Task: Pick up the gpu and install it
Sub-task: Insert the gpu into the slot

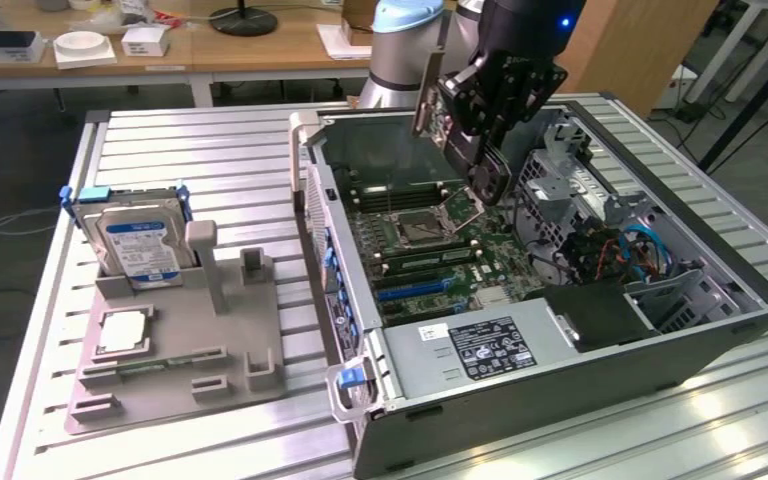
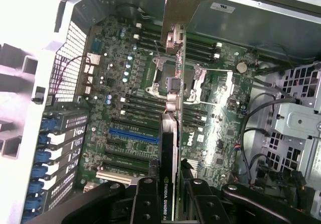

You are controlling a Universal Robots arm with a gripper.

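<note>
Gripper (image 2: 168, 185) holds gpu (image 2: 169, 136) above the motherboard (image 2: 223, 133).

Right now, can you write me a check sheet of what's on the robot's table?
Surface: ribbed metal table, holding an open computer case.
Job's things: gpu held above the motherboard, not yet in a slot.
Clutter: grey parts holder with a hard drive standing in it.
Hand: hand shut on the gpu.
Cables: blue cables inside the case.
Surroundings: wooden desks behind, with small white boxes.
</note>
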